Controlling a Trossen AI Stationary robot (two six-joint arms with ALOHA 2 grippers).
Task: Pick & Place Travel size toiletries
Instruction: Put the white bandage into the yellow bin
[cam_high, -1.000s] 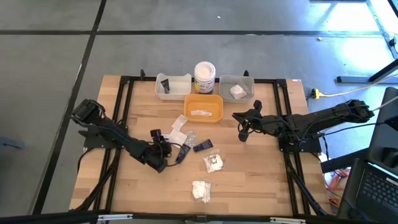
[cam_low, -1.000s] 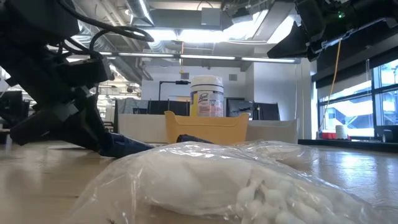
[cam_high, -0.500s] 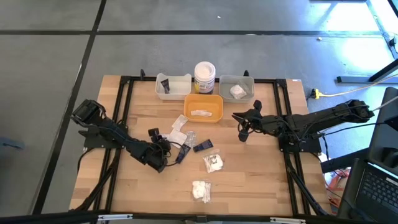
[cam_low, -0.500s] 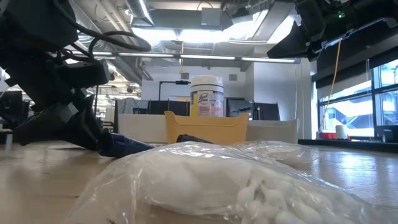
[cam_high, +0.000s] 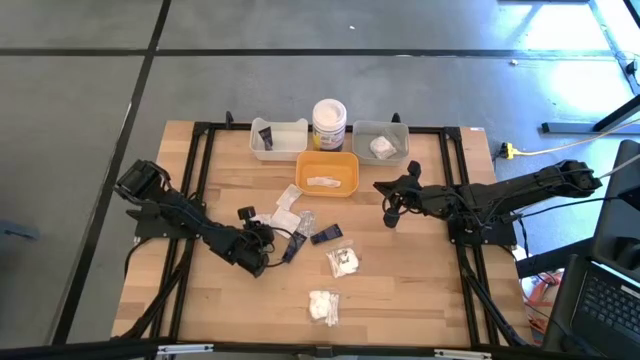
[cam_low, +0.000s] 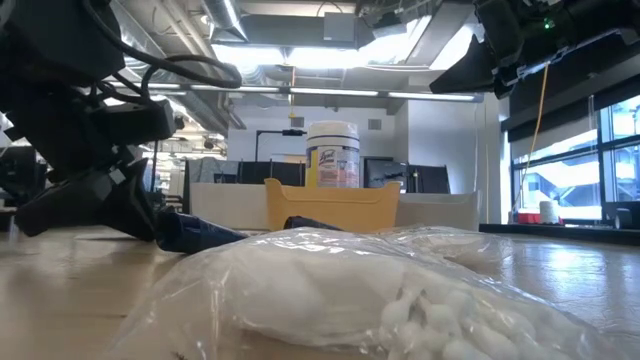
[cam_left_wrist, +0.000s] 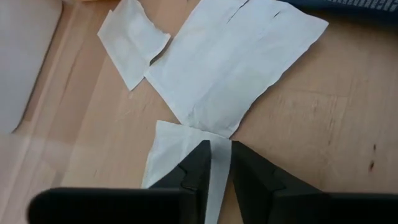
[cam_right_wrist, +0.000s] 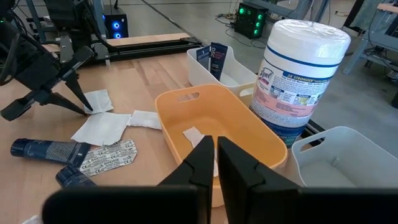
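Left tool down on worktop, clenching corner of white sachet; sachet's length in line with fingers. Right tool clenched empty, well apart above worktop beside yellow tray.

we see white sachets on pale wood table, a yellow tray, dark blue tubes, and a white jar with yellow label.

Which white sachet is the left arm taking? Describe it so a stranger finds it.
Start from the yellow tray mid-table. Towards the left arm lie three white sachets; the left gripper has its jaws closed on the sachet nearest that arm. It touches the large sachet at one corner.
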